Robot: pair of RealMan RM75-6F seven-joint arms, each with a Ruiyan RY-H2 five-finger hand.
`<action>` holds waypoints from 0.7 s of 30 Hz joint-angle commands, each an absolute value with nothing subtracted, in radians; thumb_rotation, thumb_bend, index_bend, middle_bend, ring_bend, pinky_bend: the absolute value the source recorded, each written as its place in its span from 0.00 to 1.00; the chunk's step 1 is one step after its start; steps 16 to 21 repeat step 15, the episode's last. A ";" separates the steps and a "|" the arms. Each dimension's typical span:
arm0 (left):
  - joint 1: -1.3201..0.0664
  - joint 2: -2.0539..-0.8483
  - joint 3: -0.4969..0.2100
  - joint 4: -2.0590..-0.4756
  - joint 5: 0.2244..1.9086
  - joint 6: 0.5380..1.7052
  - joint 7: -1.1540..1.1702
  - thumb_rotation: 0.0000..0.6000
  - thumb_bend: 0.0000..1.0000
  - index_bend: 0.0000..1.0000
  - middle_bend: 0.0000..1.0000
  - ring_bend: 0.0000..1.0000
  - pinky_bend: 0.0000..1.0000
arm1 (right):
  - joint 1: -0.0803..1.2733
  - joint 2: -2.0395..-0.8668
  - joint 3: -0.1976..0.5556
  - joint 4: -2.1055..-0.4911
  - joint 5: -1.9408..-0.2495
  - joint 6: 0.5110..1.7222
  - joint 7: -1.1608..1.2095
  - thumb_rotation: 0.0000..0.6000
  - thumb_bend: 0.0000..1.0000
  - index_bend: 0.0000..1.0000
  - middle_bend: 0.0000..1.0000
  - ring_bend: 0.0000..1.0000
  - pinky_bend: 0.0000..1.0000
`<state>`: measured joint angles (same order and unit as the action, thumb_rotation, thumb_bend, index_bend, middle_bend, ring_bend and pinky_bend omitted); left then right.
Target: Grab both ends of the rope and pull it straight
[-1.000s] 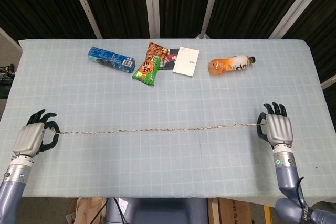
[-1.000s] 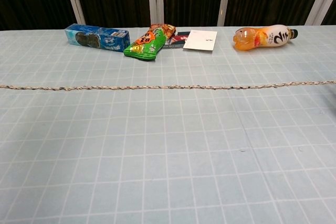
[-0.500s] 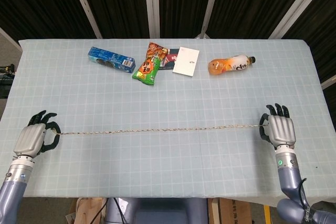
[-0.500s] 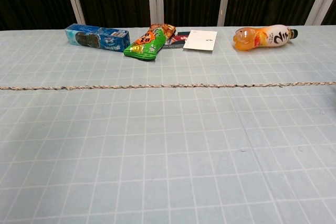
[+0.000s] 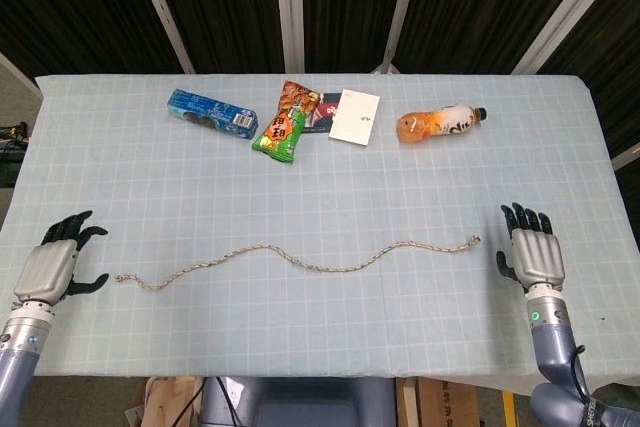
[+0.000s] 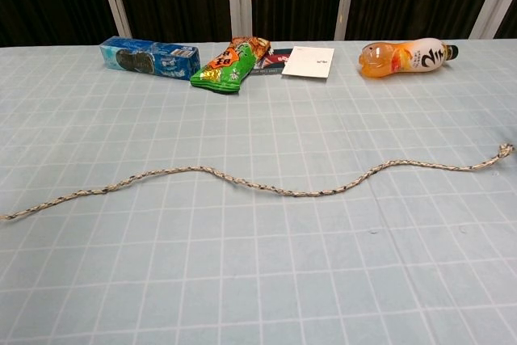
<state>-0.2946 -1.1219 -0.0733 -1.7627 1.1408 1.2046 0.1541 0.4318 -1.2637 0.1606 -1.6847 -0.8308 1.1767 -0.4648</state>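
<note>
With your left hand and right hand spread and empty, pinch each tip of the slack, wavy rope firmly before drawing outward.

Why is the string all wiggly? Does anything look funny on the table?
The thin braided rope lies loose in a wavy line on the table, not straight. Neither the left hand nor the right hand holds it. The orange drink bottle lies on its side.

head view: high, looking down, far | chest view: low, level, close | shared: rope, far-edge items
</note>
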 commanded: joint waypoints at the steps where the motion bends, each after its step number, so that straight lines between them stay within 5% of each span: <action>1: -0.265 -1.113 -0.067 -1.772 1.206 1.263 0.114 1.00 0.22 0.13 0.00 0.00 0.00 | 0.412 -1.243 0.153 -1.718 -0.879 1.194 -0.428 1.00 0.51 0.00 0.00 0.00 0.00; 15: -0.115 -1.107 0.047 -1.753 1.542 1.543 0.075 1.00 0.17 0.06 0.00 0.00 0.00 | 0.193 -1.135 -0.060 -1.796 -1.449 1.483 -0.194 1.00 0.52 0.00 0.00 0.00 0.00; 21: -0.115 -1.107 0.047 -1.753 1.542 1.543 0.075 1.00 0.17 0.06 0.00 0.00 0.00 | 0.193 -1.135 -0.060 -1.796 -1.449 1.483 -0.194 1.00 0.52 0.00 0.00 0.00 0.00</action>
